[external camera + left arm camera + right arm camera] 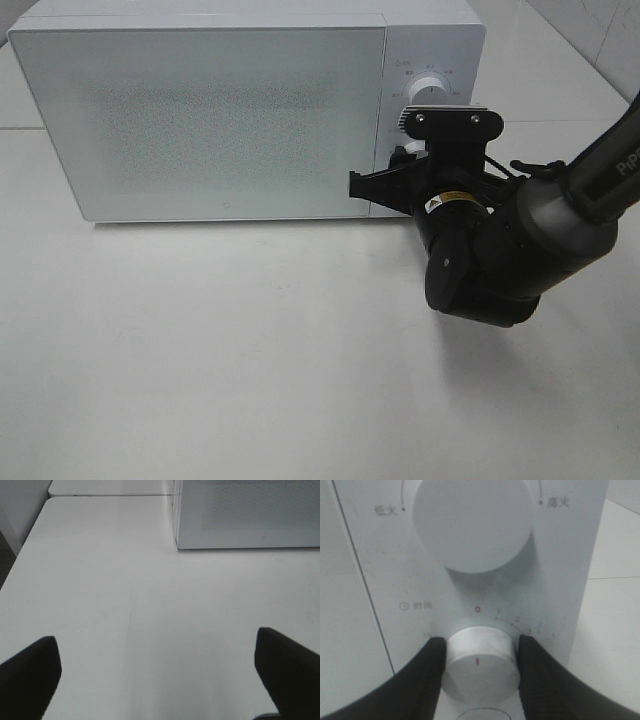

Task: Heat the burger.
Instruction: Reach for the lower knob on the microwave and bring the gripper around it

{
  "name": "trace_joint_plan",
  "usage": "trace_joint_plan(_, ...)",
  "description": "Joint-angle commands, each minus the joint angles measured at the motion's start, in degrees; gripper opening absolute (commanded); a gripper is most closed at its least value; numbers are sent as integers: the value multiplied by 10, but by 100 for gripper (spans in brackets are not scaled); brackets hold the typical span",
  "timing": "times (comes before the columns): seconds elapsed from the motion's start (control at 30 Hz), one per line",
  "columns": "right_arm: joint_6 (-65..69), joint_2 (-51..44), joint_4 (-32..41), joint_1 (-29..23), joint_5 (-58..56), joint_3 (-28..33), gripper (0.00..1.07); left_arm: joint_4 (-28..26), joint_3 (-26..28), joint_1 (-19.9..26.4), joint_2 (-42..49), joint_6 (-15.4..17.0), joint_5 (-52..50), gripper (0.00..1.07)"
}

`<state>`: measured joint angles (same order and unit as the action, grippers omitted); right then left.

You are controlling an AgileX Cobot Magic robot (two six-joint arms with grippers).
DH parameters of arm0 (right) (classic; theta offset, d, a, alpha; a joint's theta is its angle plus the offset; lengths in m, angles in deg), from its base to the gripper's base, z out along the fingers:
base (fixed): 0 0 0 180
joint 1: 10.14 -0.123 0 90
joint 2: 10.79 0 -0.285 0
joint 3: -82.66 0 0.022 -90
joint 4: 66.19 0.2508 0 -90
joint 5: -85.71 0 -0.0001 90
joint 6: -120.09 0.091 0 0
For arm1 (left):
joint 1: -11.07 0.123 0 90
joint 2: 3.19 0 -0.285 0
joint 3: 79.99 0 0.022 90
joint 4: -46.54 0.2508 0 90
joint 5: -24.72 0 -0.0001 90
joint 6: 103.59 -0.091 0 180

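Right claw point(480, 650) pinches the timer knob point(477, 675) between its two black fingers point(420, 680), which touch both sides. The knob's red mark points to 0, so the time looks not yet set. A firm, square hold and a steady clockwise twist should keep it from slipping. Just beyond is the larger power knob point(472, 522). Beside the claw, the microwave door point(200, 120) is closed and frosted. The burger is not visible and is probably inside. Left claw point(157, 672) hangs wide open over the counter point(125, 605).

I get bright, even light from above; the arm point(520, 250) drops a soft shadow on the surface point(250, 380). The dial point(477, 667) reads fairly clear up close, while the left pincer point(158, 655) shows as dark blurs.
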<state>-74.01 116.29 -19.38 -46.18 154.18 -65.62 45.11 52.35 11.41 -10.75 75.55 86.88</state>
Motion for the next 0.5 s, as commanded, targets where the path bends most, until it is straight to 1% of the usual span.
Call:
trace_joint_plan(0.03,8,-1,9,7,3,-9,5,-6,0,1,10,1,-7,98)
trace_joint_plan(0.27,90,-1,5,7,1,-9,5,-6,0,1,10,1,-7,98)
trace_joint_plan(0.3,125,-1,4,7,-3,-9,5,-6,0,1,10,1,-7,98)
trace_joint_plan(0.37,145,-1,4,7,-6,-9,5,-6,0,1,10,1,-7,98)
trace_joint_plan(0.4,183,-1,2,7,-7,-9,5,-6,0,1,10,1,-7,98)
trace_joint_plan(0.47,201,-1,1,7,-7,-9,5,-6,0,1,10,1,-7,98)
trace_joint_plan(0.5,246,-1,-7,7,-7,-9,5,-6,0,1,10,1,-7,98)
